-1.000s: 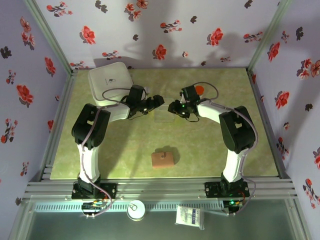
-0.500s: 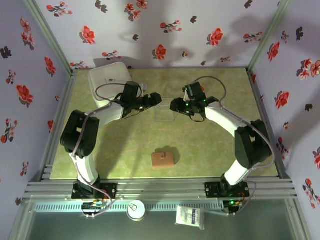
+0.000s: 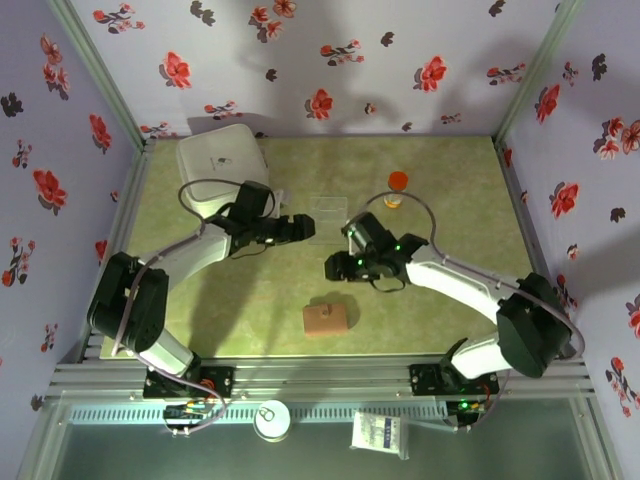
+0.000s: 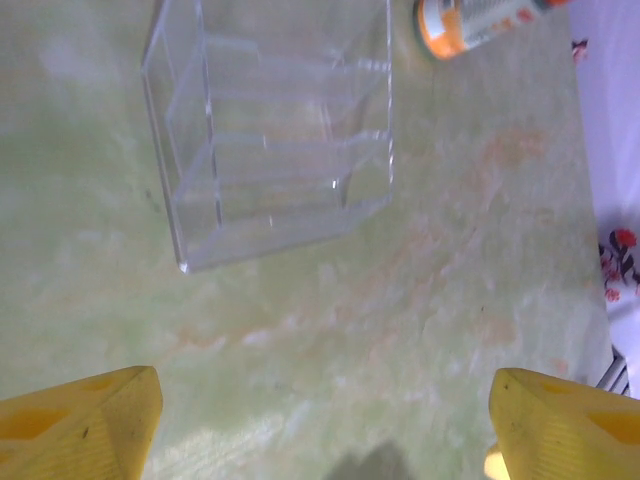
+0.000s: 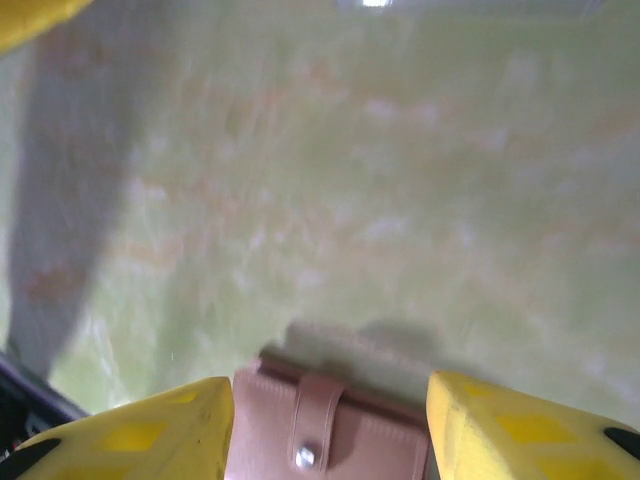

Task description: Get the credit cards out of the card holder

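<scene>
On the table [image 3: 230, 310], your right gripper [image 3: 333, 268] hung nearer than your left gripper [image 3: 308, 228], both with jaws apart and empty. The card holder [image 3: 327, 319] lay closed just base-ward of the right gripper, long axis left-to-right, strap [image 5: 312, 425] snapped.
</scene>
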You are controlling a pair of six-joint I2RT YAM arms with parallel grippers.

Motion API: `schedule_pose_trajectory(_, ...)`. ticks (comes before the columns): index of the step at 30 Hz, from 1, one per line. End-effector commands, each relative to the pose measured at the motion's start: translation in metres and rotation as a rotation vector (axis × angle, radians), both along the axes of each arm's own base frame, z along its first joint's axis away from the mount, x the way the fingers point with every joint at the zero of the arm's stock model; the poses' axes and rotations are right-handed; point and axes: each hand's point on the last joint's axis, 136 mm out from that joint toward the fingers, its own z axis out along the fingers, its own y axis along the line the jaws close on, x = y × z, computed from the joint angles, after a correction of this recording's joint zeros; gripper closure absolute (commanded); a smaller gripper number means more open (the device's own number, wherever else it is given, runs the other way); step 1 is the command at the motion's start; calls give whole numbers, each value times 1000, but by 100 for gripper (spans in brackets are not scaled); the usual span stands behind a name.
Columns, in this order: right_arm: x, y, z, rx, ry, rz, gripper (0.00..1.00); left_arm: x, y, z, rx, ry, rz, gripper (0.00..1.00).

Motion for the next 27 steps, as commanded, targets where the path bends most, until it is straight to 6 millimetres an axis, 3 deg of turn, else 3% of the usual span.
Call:
schedule_pose_trajectory(1, -32, -2, -10, -34, 40, -12, 46, -25, 3, -9, 30, 41, -58, 15)
schedule_pose_trajectory(5, -64, 5, -18, -116, 0, 134, 38, -39, 2, -15, 36, 60, -72, 15)
schedule_pose_trajectory(7, -75, 1, -23, -214, -60, 298, 33, -44, 6, -18, 42, 68, -64, 15)
schedule_pose_trajectory(12, -82, -8, -26, -466, -247, 765, 26, -51, 27, -21, 100, 65, -21, 15)
schedule_pose_trajectory(18, -103, -4, -43, -502, -248, 1265, 21, -60, 57, -12, 119, 41, 54, 13)
schedule_pose_trajectory(27, -89, 27, -65, -522, -290, 1392, 10, -80, 103, -2, 126, 20, 176, 11)
